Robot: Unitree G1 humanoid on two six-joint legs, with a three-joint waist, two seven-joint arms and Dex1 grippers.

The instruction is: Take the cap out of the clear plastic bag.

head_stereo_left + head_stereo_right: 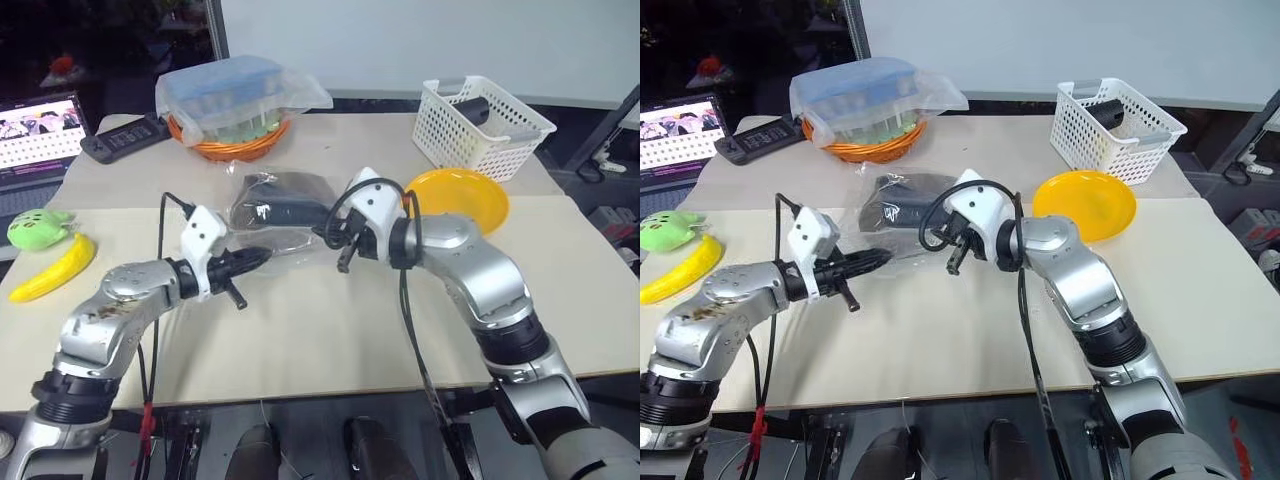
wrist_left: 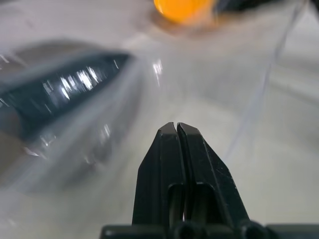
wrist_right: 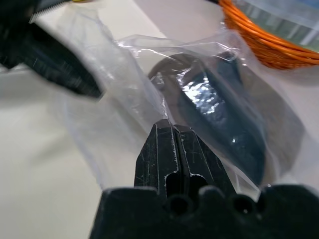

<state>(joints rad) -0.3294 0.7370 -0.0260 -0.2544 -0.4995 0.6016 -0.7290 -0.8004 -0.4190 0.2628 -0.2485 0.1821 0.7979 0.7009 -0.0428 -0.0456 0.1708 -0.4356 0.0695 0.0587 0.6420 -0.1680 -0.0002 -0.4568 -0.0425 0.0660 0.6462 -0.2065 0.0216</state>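
From my remote station, I see the soft brown fabric cap (image 1: 283,197) with its dark lining lying inside the large, crinkly clear plastic bag (image 1: 262,228) at mid-table, so I judge the extraction barely begun: nothing is out yet, and the whole pull remains.

On the left, my left gripper (image 1: 252,259) hovers at the bag's near edge, its black fingers pressed together on nothing I can make out. To the right of it, my right gripper (image 1: 346,262) is clenched on a fold of the bag's film, raised well above the beige table (image 1: 330,340).

Counting left to right: one green plush toy (image 1: 36,229), one yellow banana (image 1: 55,270), one orange basket (image 1: 228,140) wrapped in cloudy plastic, one cap, one clear bag, one round yellow plastic disc (image 1: 465,199), and one white lattice basket (image 1: 480,125).
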